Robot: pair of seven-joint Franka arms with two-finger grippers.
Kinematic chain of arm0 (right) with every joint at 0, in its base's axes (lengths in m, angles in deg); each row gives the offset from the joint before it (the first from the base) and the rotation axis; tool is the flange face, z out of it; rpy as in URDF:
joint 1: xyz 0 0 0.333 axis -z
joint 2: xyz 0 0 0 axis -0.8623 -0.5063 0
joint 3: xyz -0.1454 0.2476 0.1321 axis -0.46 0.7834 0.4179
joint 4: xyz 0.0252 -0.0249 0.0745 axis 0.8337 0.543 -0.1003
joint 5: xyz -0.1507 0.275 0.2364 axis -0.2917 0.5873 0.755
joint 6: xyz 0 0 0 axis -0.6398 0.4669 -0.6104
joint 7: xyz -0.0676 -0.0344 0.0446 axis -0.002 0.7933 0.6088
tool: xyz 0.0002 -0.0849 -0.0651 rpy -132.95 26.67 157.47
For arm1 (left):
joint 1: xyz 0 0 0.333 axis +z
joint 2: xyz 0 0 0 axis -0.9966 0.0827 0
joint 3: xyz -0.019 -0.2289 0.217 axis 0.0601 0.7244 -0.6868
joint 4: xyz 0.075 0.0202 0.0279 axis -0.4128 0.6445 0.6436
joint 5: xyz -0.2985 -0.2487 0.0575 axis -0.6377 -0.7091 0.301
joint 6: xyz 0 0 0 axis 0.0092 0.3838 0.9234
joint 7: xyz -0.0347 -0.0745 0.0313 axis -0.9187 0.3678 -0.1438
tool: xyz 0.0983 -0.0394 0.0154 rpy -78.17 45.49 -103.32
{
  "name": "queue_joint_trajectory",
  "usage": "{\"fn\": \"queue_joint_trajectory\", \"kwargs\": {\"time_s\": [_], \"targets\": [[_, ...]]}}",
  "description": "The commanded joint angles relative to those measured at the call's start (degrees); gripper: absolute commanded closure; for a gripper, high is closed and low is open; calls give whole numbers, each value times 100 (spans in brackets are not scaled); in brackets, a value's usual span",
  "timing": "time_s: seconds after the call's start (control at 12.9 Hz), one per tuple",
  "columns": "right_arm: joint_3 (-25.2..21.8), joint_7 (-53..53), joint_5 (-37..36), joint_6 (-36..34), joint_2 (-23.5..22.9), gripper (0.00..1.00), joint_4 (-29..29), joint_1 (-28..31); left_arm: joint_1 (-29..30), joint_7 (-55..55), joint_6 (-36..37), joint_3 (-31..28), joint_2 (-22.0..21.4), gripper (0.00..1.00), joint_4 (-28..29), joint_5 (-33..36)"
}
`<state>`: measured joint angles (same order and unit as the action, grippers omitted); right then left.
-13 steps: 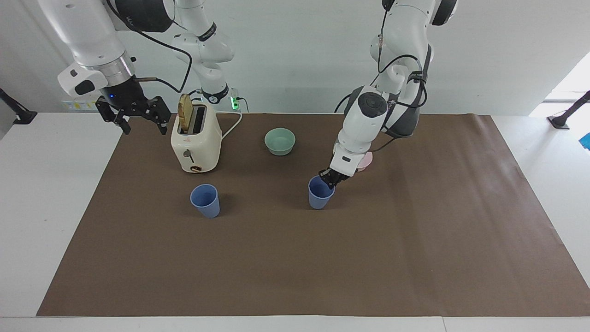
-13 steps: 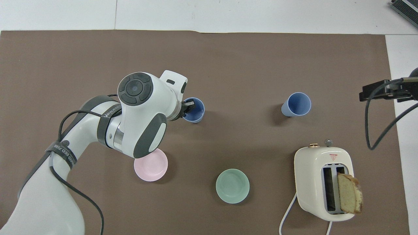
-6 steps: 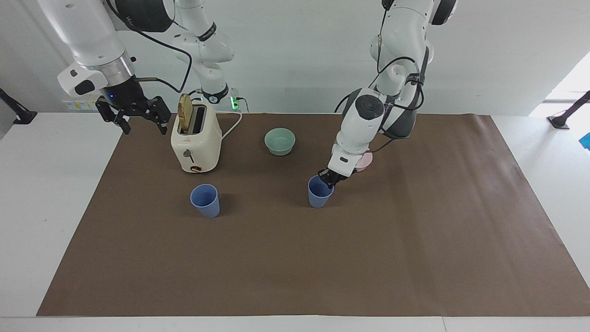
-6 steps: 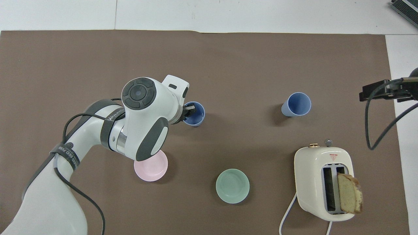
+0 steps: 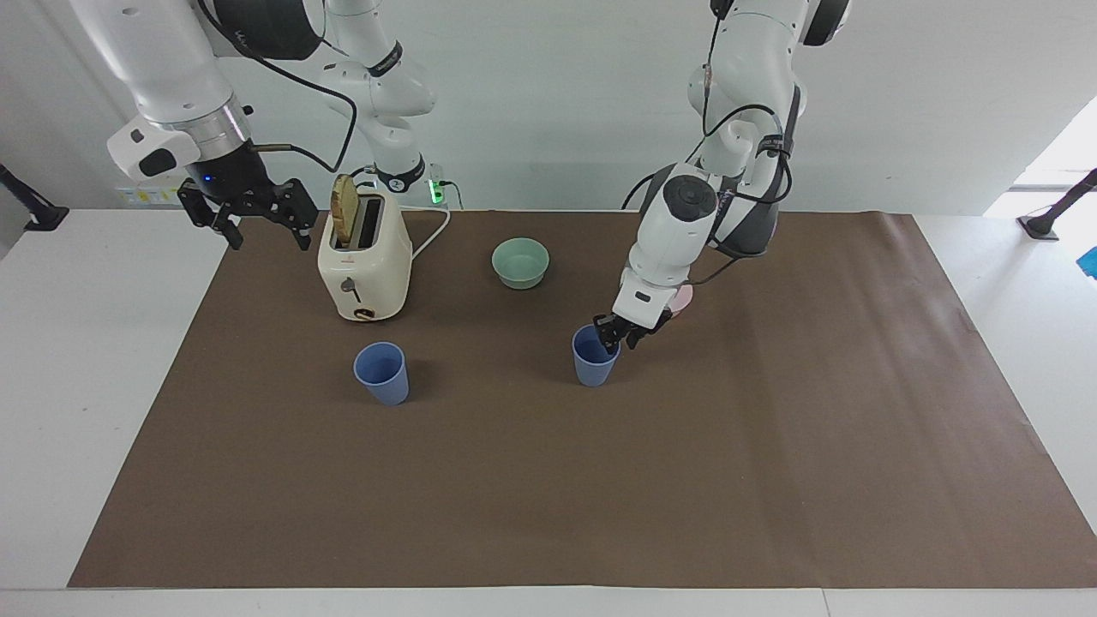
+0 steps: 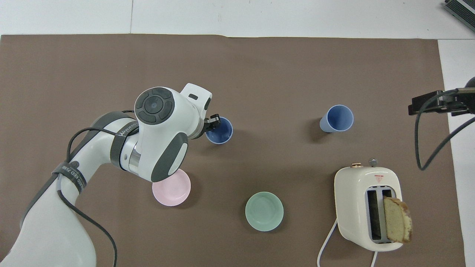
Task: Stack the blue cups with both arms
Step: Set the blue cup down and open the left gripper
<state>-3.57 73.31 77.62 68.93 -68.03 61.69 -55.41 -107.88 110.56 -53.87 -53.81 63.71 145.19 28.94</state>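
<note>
Two blue cups stand upright on the brown mat. One cup (image 5: 381, 374) (image 6: 337, 118) stands toward the right arm's end, farther from the robots than the toaster. The other cup (image 5: 593, 360) (image 6: 219, 130) is near the middle. My left gripper (image 5: 620, 340) (image 6: 210, 125) sits at this cup's rim on the side toward the left arm's end, fingers spread apart, one at the rim and one outside. It is open and holds nothing. My right gripper (image 5: 267, 233) (image 6: 426, 104) waits open in the air over the mat's edge beside the toaster.
A cream toaster (image 5: 364, 261) (image 6: 367, 207) with a slice of bread sticking up stands near the right arm. A mint-green bowl (image 5: 520, 261) (image 6: 264, 211) and a pink bowl (image 6: 171, 187) lie nearer to the robots than the cups; my left arm reaches over the edge of the pink bowl.
My left gripper, shut on the middle cup's rim before, has opened and let go; the cup stays upright on the mat. The right arm has not moved.
</note>
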Motion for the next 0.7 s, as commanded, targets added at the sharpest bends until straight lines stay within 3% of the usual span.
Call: {"fn": "queue_joint_trajectory", "kwargs": {"time_s": [0.0,0.47,0.62], "targets": [[48,172,-8,6,115,0,107,93,205,-92,268,-59,-258,0,-20,237],[48,207,1,111,185,0,264,93,1311,-1864,1226,-50,-987,0,-100,300],[48,190,18,591,221,0,501,93,1620,-2568,1543,-50,-1180,0,-100,282]]}}
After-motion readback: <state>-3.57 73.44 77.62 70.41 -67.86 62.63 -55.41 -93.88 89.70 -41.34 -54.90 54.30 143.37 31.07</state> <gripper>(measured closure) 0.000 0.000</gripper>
